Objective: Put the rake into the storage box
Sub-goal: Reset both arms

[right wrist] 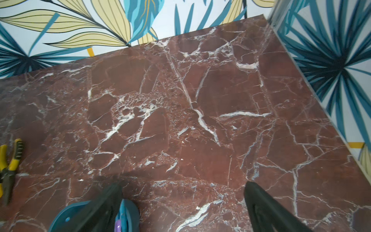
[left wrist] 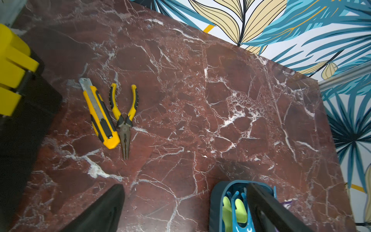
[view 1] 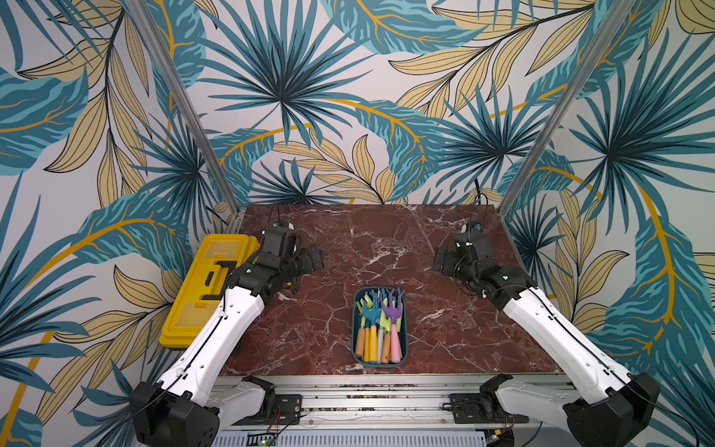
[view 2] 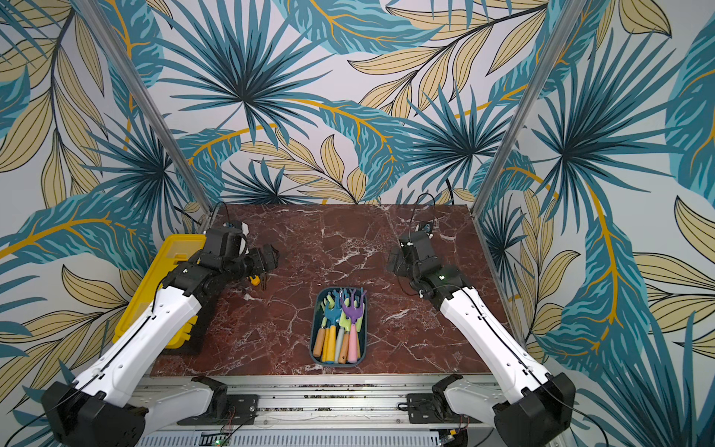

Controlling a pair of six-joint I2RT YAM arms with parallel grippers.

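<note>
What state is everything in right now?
Left gripper, open, empty.
Right gripper, open, empty.
Box, loaded; purple rake on top.
Toolbox, lid shut.
Pliers, jaws shut, lying flat.
Knife, lying flat beside pliers; blade unclear.

Leaf-patterned walls (view 1: 348, 77) surround a red marble tabletop (view 1: 387, 240) with seemingly aluminium corner posts (view 1: 183, 104).

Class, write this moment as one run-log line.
left gripper: open, empty | right gripper: open, empty | purple rake: inside storage box | pliers, utility knife: on table
</note>
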